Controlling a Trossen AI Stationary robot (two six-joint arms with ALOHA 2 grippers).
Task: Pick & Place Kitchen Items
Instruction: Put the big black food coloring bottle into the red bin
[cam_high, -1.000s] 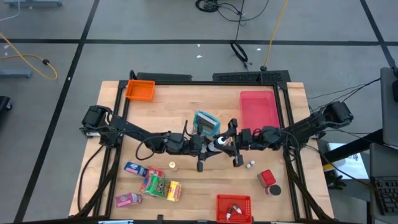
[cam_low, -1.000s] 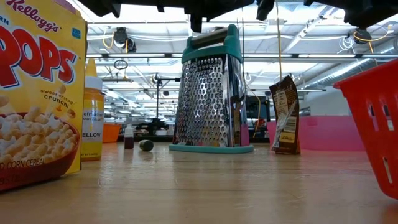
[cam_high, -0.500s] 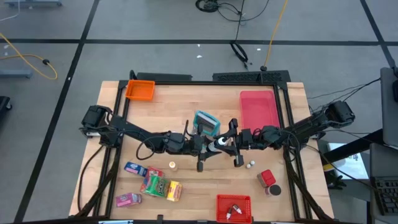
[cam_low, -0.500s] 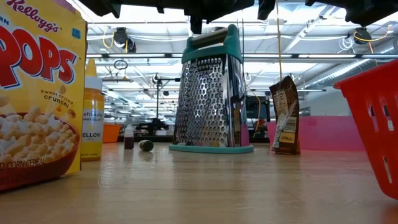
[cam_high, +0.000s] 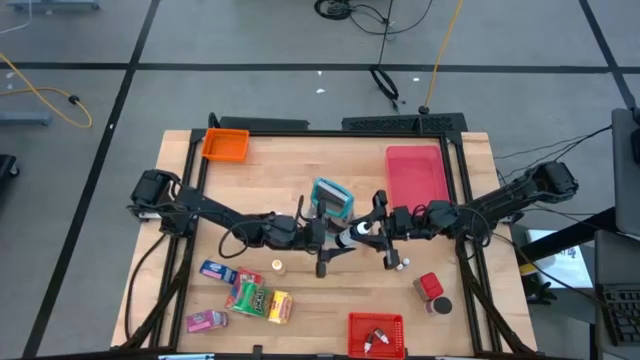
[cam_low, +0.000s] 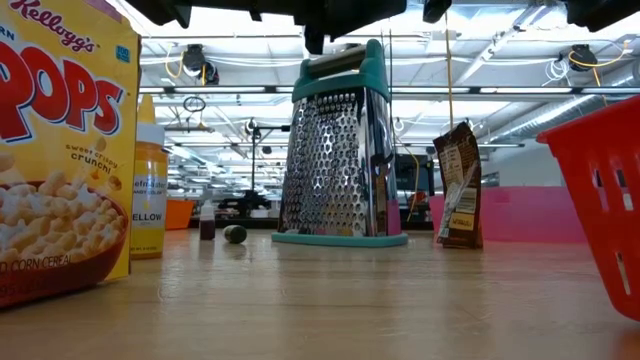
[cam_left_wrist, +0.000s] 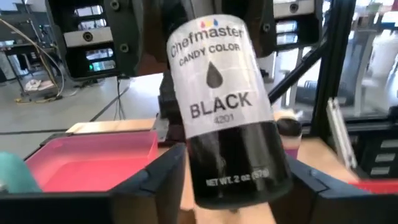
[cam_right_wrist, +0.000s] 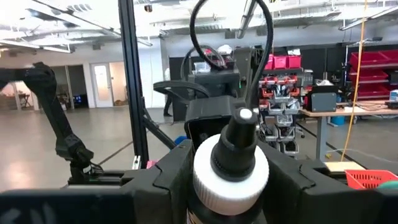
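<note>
At frame centre both grippers are meeting on one bottle; right jaws are gripping it, left jaws unclear; packets are waiting lower left.

A bottle's white cap with a dark nozzle sits between the right claw fingers; the left claw faces it beyond.

The small dark bottle, seen close in the left wrist view, carries a white label reading "Chefmaster CANDY COLOR", "BLACK 4201", and below it "NET WT. 2 oz (57g)". In the low view the yellow cereal box at 9 o'clock shows "Kellogg's", part of "POPS", "sweet crunch" and "CORN CEREAL". Just beside it, the yellow bottle bears a partly hidden word ending "ELLOW".
</note>
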